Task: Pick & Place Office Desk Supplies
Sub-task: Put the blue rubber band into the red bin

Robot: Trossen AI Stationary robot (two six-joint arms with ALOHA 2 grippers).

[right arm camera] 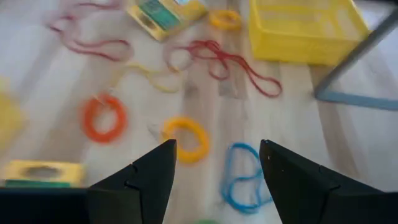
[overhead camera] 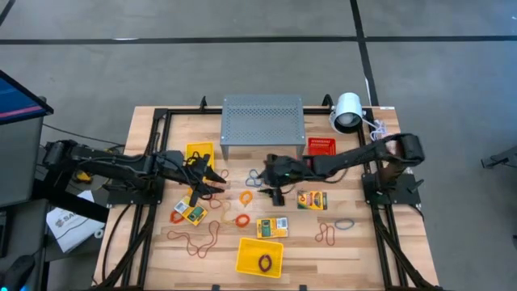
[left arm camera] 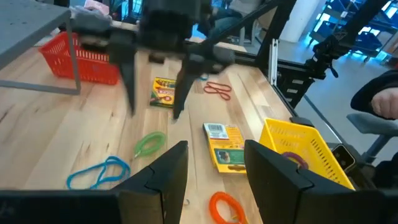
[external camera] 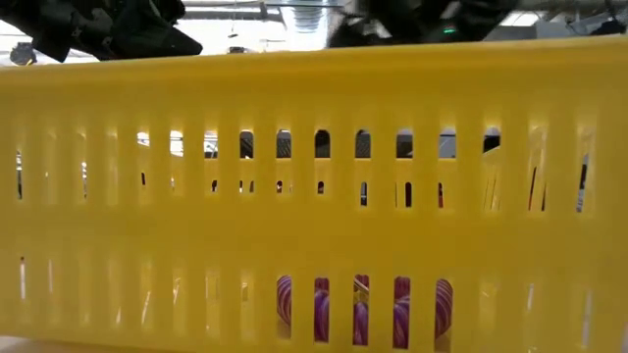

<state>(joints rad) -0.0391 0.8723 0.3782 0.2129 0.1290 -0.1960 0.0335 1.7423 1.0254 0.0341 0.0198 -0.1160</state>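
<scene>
Little is sorted: one dark loop lies in the front yellow basket (overhead camera: pixel 259 257), while rubber bands (overhead camera: pixel 243 219) and three crayon boxes (overhead camera: pixel 272 227) remain scattered mid-table (both my grippers, left (overhead camera: pixel 212 179) and right (overhead camera: pixel 260 187), hover there, parted and empty).

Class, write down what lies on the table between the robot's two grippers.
Loose rubber bands on the wood: a blue loop and a green loop, seen in the left wrist view between the left gripper and the right gripper.
</scene>
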